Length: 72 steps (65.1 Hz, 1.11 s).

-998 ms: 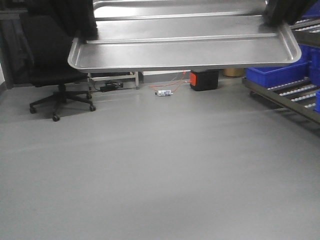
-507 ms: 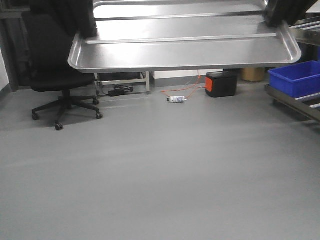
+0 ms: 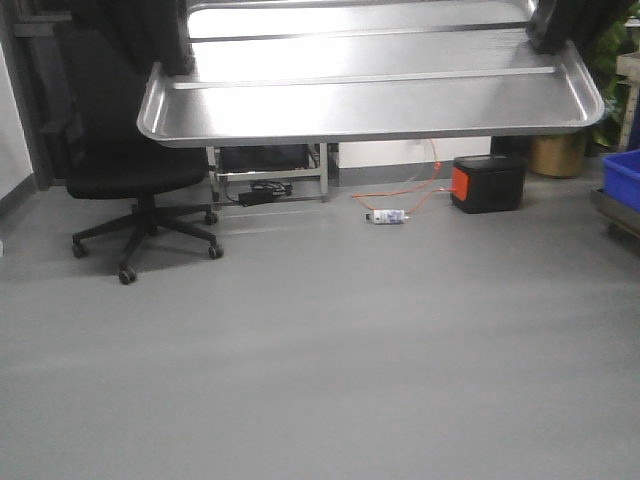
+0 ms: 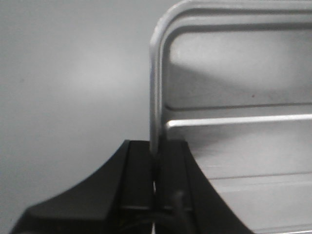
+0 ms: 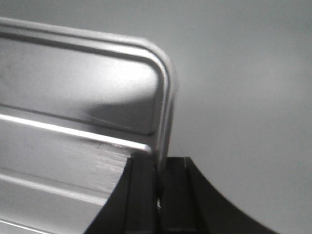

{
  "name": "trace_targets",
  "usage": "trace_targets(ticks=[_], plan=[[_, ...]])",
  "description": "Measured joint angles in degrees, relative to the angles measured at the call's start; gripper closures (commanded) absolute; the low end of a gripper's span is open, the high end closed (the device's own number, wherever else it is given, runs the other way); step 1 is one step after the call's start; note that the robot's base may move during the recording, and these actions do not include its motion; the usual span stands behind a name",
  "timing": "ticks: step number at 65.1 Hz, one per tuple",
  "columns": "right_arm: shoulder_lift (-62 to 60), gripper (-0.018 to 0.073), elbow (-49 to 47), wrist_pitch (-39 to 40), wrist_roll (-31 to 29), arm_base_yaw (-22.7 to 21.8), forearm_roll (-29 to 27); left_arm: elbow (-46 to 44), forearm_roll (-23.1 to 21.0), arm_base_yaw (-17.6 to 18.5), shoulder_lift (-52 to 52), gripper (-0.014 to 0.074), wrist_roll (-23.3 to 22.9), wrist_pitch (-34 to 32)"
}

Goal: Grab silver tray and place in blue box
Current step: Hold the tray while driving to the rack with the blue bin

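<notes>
The left gripper (image 4: 156,168) is clenched on one end rim of the silver tray (image 4: 234,146), and the right gripper (image 5: 158,178) pinches the opposite rim, so the tray hangs between them above the floor (image 3: 320,350). Grasp and lift look done. I cannot pick out the blue box, only a blue bin (image 3: 625,175) out beyond the right gripper, so carrying and placing remain.

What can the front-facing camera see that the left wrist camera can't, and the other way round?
Only the front-facing view shows the room: a black office chair, an orange-and-black box on the grey floor, and the full width of the silver tray, with the right gripper at its far end. Only the left wrist view shows, close up, the left gripper pinching the tray's rim near a rounded corner. Both show the silver tray held in the air above the floor.
</notes>
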<state>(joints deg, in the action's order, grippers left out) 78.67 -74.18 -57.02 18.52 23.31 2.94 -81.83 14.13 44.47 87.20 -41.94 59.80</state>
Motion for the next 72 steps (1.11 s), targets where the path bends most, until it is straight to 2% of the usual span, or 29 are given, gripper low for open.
trace_targets(ticks=[72], plan=[[0.0,0.0502,0.0,-0.28,0.0,0.0,0.42,0.0,-1.71,0.0,0.09,0.0701,0.0,0.12]])
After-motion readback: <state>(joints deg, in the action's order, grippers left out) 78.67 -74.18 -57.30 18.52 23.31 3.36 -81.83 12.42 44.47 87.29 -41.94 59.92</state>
